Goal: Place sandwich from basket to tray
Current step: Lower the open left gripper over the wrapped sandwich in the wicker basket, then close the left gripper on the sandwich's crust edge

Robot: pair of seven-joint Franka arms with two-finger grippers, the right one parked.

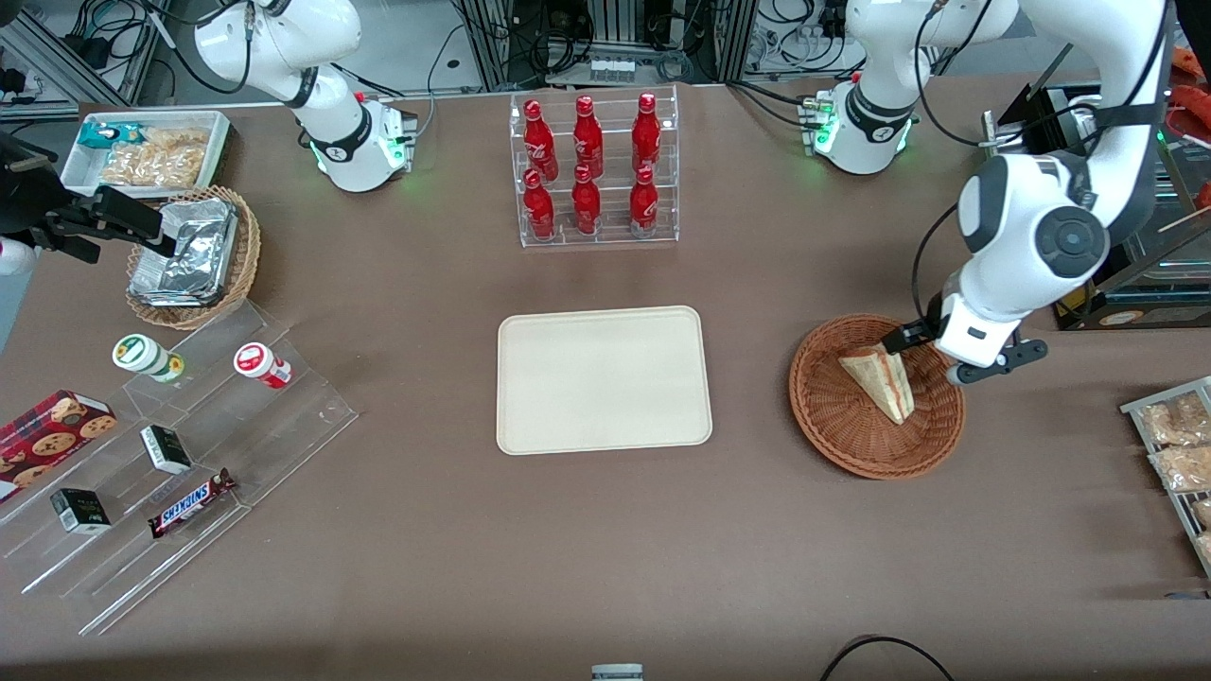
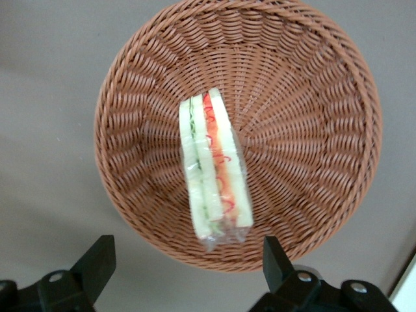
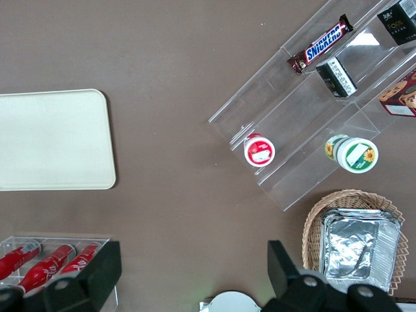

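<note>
The sandwich [image 1: 880, 378] lies on its side in the reddish-brown basket [image 1: 833, 430], wrapped in clear film. In the left wrist view its cut edge [image 2: 214, 172] shows red-orange and green layers, with the basket's weave [image 2: 312, 97] around it. My left gripper [image 1: 944, 353] hovers open above the basket's rim, at the rim part farther from the front camera and toward the working arm's end. It holds nothing. In the wrist view the gripper [image 2: 186, 260] has its fingers spread wide, with the sandwich's end just ahead of them. The cream tray [image 1: 603, 378] lies flat beside the basket, toward the parked arm's end.
A clear rack of red bottles [image 1: 591, 170] stands farther from the front camera than the tray. A tan basket of foil packets [image 1: 189, 255], a white snack bin [image 1: 147, 151] and a clear stepped stand [image 1: 170, 445] lie toward the parked arm's end. Snack bags [image 1: 1173, 445] lie at the working arm's end.
</note>
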